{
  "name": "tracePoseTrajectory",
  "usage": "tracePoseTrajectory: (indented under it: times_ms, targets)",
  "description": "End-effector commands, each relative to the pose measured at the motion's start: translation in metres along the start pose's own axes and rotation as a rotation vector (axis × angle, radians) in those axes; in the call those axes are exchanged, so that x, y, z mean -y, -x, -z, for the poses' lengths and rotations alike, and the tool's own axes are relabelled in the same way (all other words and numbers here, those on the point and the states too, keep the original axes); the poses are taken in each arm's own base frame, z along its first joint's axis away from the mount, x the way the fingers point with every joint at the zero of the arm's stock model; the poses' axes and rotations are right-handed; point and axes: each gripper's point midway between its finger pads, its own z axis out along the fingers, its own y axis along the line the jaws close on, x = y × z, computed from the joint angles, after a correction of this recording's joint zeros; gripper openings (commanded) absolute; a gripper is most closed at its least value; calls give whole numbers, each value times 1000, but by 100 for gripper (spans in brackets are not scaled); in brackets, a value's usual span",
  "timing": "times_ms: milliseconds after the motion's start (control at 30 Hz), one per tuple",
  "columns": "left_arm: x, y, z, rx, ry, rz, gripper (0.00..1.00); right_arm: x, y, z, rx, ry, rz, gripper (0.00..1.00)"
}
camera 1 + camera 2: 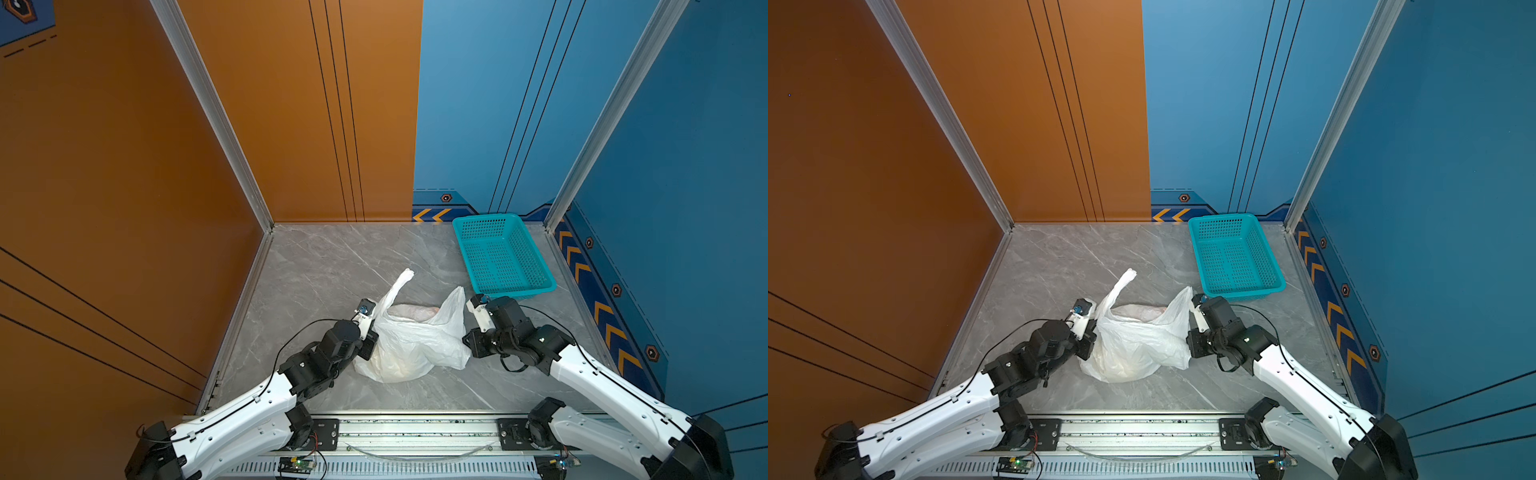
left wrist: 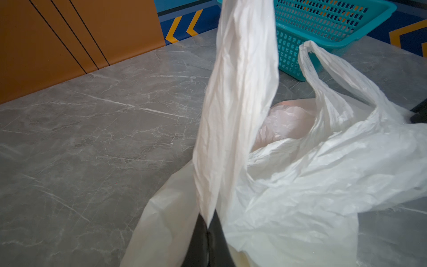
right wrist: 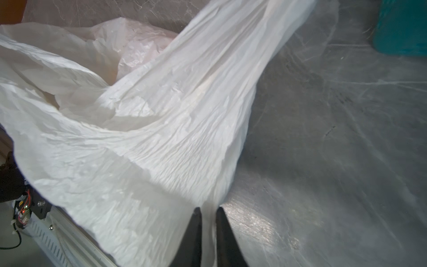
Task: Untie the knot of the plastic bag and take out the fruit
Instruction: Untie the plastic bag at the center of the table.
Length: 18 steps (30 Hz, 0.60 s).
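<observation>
Closest to the camera head, the metal rail [image 1: 415,432] carries both arms, which reach inward over the grey marbled table [image 1: 332,266]. The plastic bag [image 1: 415,345] lies on that table between them, slumped and crinkled, somewhat nearer the rail than the back wall. The left gripper [image 2: 208,222] has its black fingers pressed together, clamped on the base of the left handle strip [image 1: 395,291], which rises as a loose white band. The right gripper [image 3: 209,212] sits at the bag's other side. Its jaws stand slightly apart, with a fold of the bag's film lying in the narrow gap, under the right handle strip [image 1: 455,307]. The two strips stand separately, untied, and the bag's mouth gapes between them. A pale pinkish bulge [image 1: 409,311] shows in the mouth in both top views, but the fruit itself cannot be made out through the film. Further back and to the right, well apart from the bag, a teal perforated basket [image 1: 484,219] rests near the rear corner. Behind it all stand the orange wall [image 1: 124,166] and the blue wall [image 1: 478,104].
</observation>
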Motion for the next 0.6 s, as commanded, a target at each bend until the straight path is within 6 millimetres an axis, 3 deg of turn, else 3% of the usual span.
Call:
tracePoseTrajectory:
  times_ms: [0,67,200,333,400,567]
  targets:
    - [5,13,8,67,-13,-45,0,-21,29,35,36,24,77,38]
    - [10,14,12,84,-30,-58,0,-36,43,47,35,46,135,50]
    - [18,11,22,118,-51,-88,0,-62,66,48,32,90,231,62]
    - [22,8,29,143,-64,-107,0,-77,81,30,-6,84,343,71]
    - [22,6,30,149,-63,-106,0,-91,78,18,-41,88,433,78]
    - [27,2,32,161,-78,-105,0,-99,75,-15,-121,90,546,88]
